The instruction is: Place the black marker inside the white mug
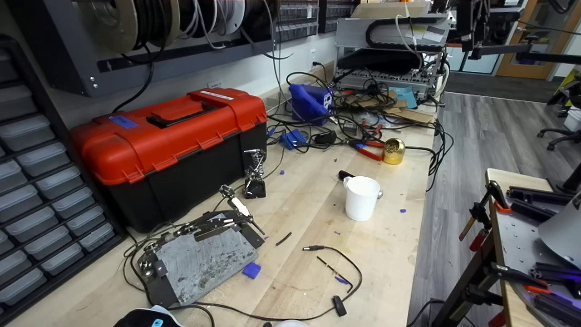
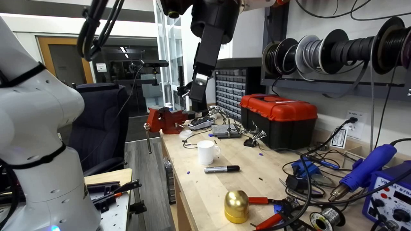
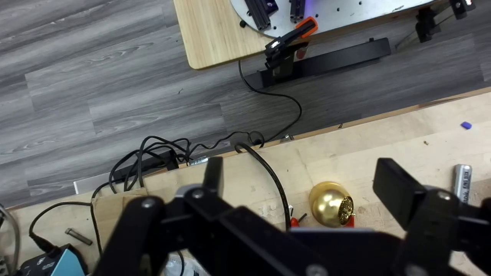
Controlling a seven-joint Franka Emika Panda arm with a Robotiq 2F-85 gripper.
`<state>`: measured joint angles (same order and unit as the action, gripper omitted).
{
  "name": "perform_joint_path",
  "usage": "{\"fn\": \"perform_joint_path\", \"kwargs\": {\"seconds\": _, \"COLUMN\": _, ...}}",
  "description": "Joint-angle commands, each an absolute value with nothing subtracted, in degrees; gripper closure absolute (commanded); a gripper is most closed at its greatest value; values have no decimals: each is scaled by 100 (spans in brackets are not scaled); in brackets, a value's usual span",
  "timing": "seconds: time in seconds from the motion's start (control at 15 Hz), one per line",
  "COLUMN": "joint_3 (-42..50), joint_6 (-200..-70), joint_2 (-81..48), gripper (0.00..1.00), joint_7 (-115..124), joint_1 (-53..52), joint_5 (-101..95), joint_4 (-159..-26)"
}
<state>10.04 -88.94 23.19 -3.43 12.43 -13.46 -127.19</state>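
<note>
The black marker (image 2: 221, 169) lies flat on the wooden bench beside the white mug, grey body with a black cap. In an exterior view its black cap (image 1: 345, 175) shows behind the mug, which hides most of it. In the wrist view its grey end (image 3: 462, 183) shows at the right, partly hidden by a finger. The white mug (image 2: 205, 153) stands upright, its handle beside it; it also shows in an exterior view (image 1: 361, 200). It is not clearly in the wrist view. My gripper (image 3: 303, 180) is open and empty, high above the bench, fingers wide apart.
A gold tip cleaner (image 2: 236, 207) stands near red-handled pliers (image 2: 258, 200). A red toolbox (image 1: 177, 136) stands by the wall. Tangled cables and a blue soldering station (image 1: 313, 102) fill the bench's far end. A red vise (image 2: 165, 120) is at the bench edge.
</note>
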Motion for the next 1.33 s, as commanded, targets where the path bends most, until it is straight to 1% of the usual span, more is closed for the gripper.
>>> {"fn": "perform_joint_path", "kwargs": {"seconds": 0.0, "joint_3": 1163, "joint_6": -9384, "joint_2": 2228, "gripper": 0, "joint_7": -379, "joint_1": 1161, "joint_5": -1136, "joint_4": -12932}}
{"fn": "perform_joint_path", "kwargs": {"seconds": 0.6, "joint_3": 1029, "joint_6": -10897, "joint_2": 1855, "gripper": 0, "joint_7": -164, "joint_1": 1056, "joint_5": -664, "joint_4": -13406}}
{"fn": "perform_joint_path", "kwargs": {"seconds": 1.27, "joint_3": 613, "joint_6": -11877, "joint_2": 1573, "gripper": 0, "joint_7": 982, "joint_1": 947, "joint_5": -211, "joint_4": -13735}}
